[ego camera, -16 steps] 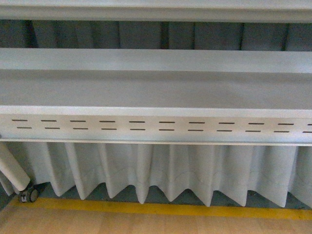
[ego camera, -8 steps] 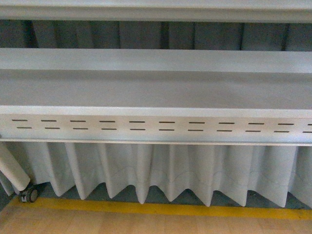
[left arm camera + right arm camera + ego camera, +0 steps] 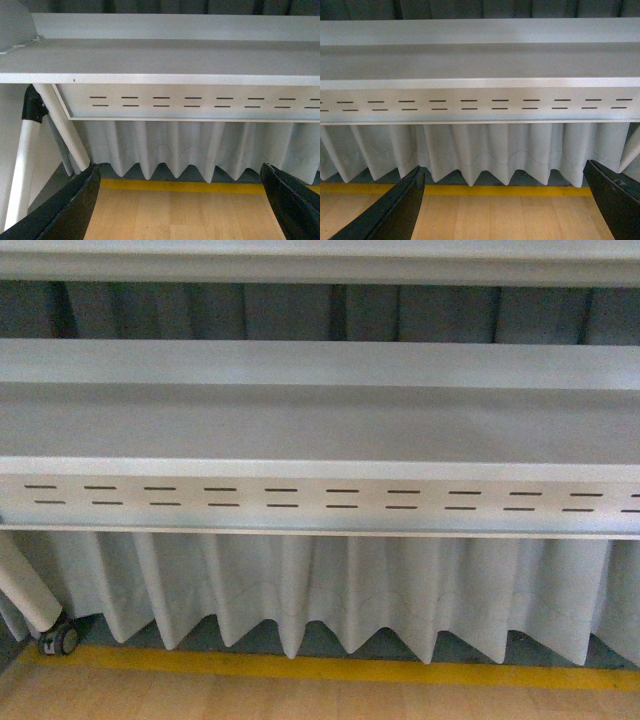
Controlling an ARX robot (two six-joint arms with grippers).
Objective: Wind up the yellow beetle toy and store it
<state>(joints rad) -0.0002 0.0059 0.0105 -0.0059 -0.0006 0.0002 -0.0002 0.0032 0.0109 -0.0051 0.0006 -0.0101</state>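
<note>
The yellow beetle toy is out of view in every frame. My left gripper (image 3: 182, 210) is open and empty, its black fingers (image 3: 65, 210) spread wide over the wooden floor. My right gripper (image 3: 505, 212) is open and empty too, its black fingers (image 3: 390, 215) wide apart above the floor. Neither arm shows in the front view.
A grey metal shelf unit (image 3: 320, 420) with a slotted front rail (image 3: 320, 498) faces me. A pleated grey curtain (image 3: 330, 590) hangs below it. A yellow line (image 3: 330, 668) crosses the wooden floor (image 3: 300, 700). A white leg with a caster (image 3: 60, 640) stands at the lower left.
</note>
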